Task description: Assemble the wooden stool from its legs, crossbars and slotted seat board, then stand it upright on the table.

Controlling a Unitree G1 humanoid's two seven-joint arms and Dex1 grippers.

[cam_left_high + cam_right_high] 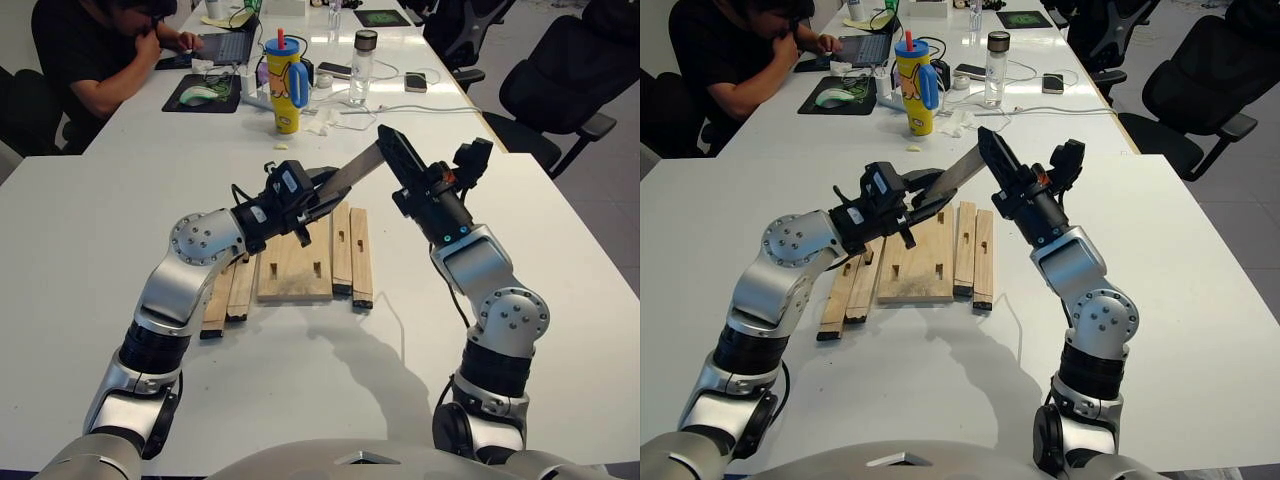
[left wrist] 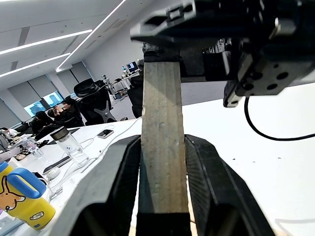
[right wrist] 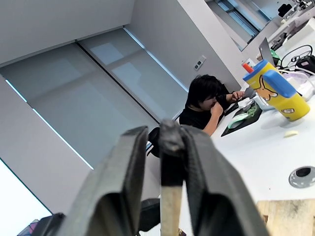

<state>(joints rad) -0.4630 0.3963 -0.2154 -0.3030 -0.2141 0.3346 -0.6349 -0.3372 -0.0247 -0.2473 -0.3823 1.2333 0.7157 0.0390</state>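
2 wooden bars (image 1: pixel 226 296) lie along the left edge of the slotted seat board (image 1: pixel 296 262). Above the board, the left gripper (image 1: pixel 316 200) is clamped on the lower end of a tilted crossbar (image 1: pixel 352 170), and the right gripper (image 1: pixel 388 140) pinches its upper end. 2 more bars (image 1: pixel 351 252) lie just beside the board's right edge, with bare table (image 1: pixel 560 260) beyond.

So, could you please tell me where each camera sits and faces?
Eye views: on the head, facing forward-down at the table; left arm and right arm show.
Left wrist: along the left gripper, up the wooden bar to the right gripper.
Right wrist: along its fingers, towards the window blinds.
Shared: the bar, clamped by both.
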